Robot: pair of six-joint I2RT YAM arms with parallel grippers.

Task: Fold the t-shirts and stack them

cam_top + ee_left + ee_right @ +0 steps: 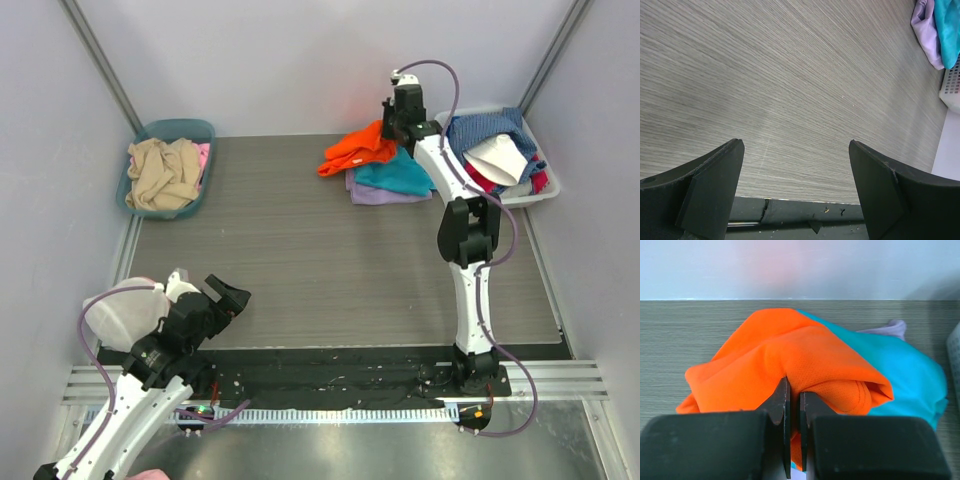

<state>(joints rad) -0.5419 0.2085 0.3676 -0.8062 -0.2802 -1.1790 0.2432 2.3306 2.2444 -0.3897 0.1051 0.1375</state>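
**Orange shirt pinched at the far-right pile**

The right gripper [795,390] is clamped on a fold of the orange shirt [790,355], which lies bunched partly over the teal shirt [910,375] — itself on the lavender shirt [375,195] — at the table's [300,250] far right. The left gripper [796,150] hangs spread wide over the tabletop near its base, holding nothing.

**Legible markings: none found**

No text, label, brand, number or sign can be read in any view. The orange t-shirt [790,350], the teal t-shirt [910,370] and the table [790,75] present plain surfaces. Small pale specks on the dark strip [790,210] at the table's near edge are too small to tell.
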